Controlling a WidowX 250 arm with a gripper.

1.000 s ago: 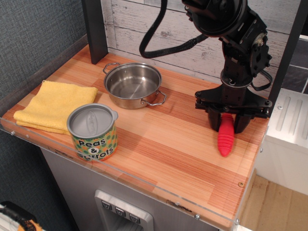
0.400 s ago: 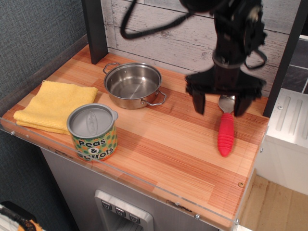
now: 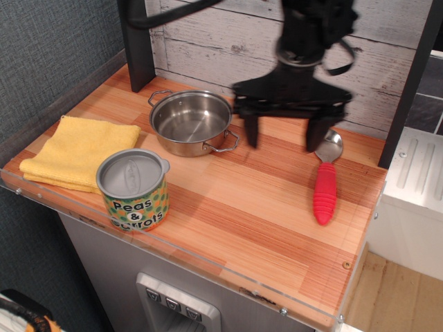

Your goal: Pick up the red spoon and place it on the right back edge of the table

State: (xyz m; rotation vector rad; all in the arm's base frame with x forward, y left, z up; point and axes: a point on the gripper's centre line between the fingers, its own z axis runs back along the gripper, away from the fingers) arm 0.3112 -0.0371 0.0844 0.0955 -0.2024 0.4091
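Observation:
The red spoon (image 3: 324,185) lies flat on the table (image 3: 235,207) near its right back edge. Its silver bowl points toward the back wall and its ribbed red handle points toward the front. My gripper (image 3: 284,135) hangs above the table, left of the spoon's bowl and apart from it. Its two black fingers (image 3: 250,130) are spread wide and hold nothing. The image of the arm is blurred.
A steel pot (image 3: 192,122) with two handles stands at the back middle. A can labelled "Peas & Carrots" (image 3: 133,188) stands at the front left beside a folded yellow cloth (image 3: 76,152). A dark post (image 3: 136,41) rises at the back left.
The gripper, low over the spoon a second ago, has opened, risen and moved left and away. The spoon stays lying on the table where it was left.

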